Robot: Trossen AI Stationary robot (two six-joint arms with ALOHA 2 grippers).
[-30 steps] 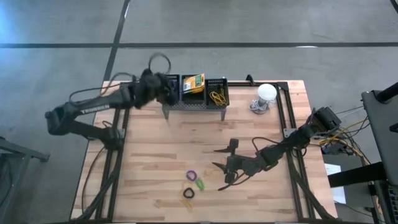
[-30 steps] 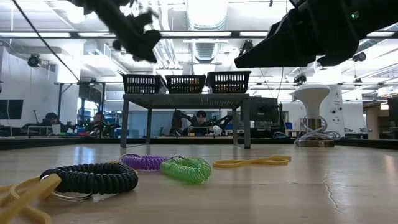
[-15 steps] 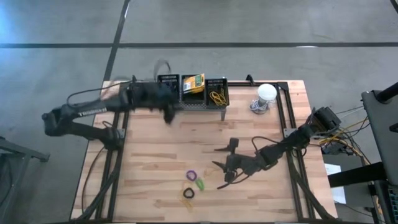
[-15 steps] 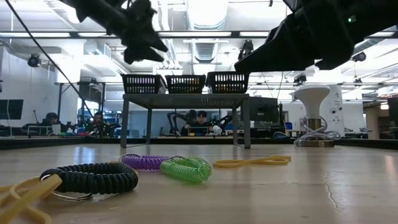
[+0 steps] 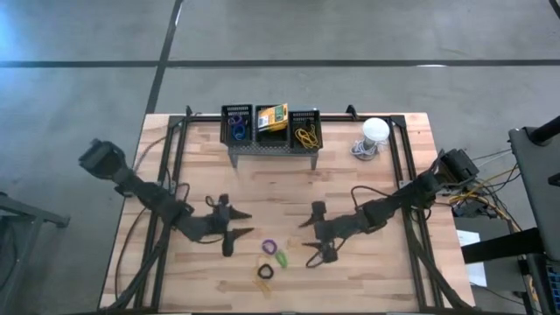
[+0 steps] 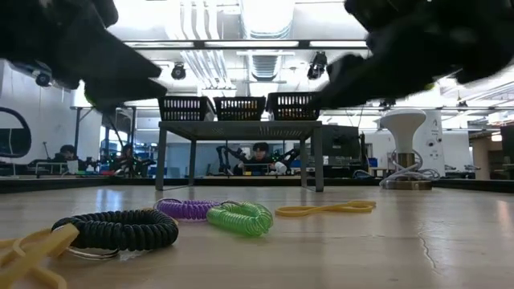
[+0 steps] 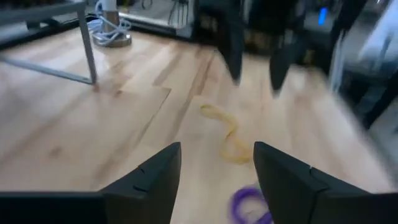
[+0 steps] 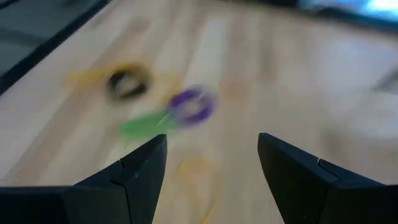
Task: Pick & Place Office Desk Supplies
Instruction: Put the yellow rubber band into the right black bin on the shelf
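Near the table's front lie a purple loop, a green loop and a black loop, flat on the wood, with a thin yellow band beside them. My left gripper hangs open just left of the loops, its fingers level and pointing toward them. My right gripper hangs open just right of them. Neither touches anything. At the far edge, three black mesh baskets stand on a grey stand: the left basket holds a blue loop, the middle basket holds crayon boxes, and the right basket holds yellow bands.
A white dome-shaped object with a coiled cable stands at the far right. Another yellow band lies under the black loop at the near edge. Bare wood stretches between the stand and the loops. People sit at desks in the room behind.
My left gripper has swung from above the left basket at the far edge toward the table's near edge and down, and now hangs low beside the loops. My right gripper has stayed in place and turned a little toward the loops. The loops have not moved.
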